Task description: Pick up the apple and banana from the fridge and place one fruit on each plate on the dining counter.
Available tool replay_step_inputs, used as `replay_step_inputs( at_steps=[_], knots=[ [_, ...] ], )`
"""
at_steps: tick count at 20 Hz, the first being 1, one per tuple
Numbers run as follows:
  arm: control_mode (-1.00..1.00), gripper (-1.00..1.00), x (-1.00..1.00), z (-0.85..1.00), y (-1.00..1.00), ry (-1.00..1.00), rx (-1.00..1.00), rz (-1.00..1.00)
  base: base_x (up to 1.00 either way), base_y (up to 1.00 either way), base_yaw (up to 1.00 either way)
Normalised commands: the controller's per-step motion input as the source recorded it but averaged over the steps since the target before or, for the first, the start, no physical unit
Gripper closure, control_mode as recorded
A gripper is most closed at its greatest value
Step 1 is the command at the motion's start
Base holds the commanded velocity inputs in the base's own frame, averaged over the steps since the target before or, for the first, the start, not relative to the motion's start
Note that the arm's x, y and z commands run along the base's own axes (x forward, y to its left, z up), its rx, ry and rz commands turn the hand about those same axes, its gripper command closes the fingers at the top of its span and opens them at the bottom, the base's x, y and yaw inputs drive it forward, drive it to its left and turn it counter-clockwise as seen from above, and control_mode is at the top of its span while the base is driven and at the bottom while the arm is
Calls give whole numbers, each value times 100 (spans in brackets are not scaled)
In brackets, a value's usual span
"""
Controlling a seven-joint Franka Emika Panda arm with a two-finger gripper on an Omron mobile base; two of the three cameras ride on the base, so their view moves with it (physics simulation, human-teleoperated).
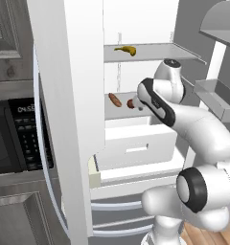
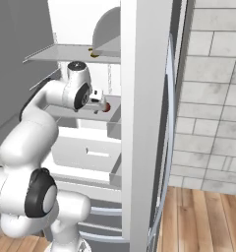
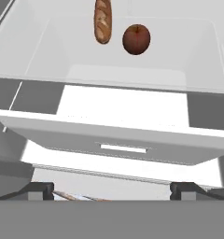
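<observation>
A: What surrounds the apple (image 3: pixel 136 39)?
B: A brown roll (image 3: pixel 102 20) just beside it on the fridge (image 1: pixel 74 119) shelf; banana (image 1: pixel 126 50) one shelf higher.
A: Arm?
B: Reaching inside above the drawer (image 3: pixel 123 140); gripper (image 3: pixel 112 190) wide open, empty.

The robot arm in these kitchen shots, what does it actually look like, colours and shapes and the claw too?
The arm is glossy white with smooth, rounded, tube-like links. Its joints carry dark grey to black bands and round white end caps, one cap topping the upper joint. No loose cables are visible. The claw has two small dark grey, blocky finger tips.
</observation>
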Motion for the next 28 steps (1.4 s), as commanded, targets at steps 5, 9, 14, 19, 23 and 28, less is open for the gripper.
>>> replay_step_inputs(
  at_steps=[5,9,14,19,23,28],
  knots=[
    [-100,-100,55,-21,-10,0,0,3,0,0,0],
    [-100,-100,48,-6,-13,0,0,2,0,0,0],
    [-100,-100,36,-8,-2,0,0,2,0,0,0],
    [-100,-100,34,-20,0,0,0,2,0,0,0],
    [-100,-100,34,-19,0,0,0,2,0,0,0],
    [-100,-100,39,-14,0,0,0,2,0,0,0]
  ],
)
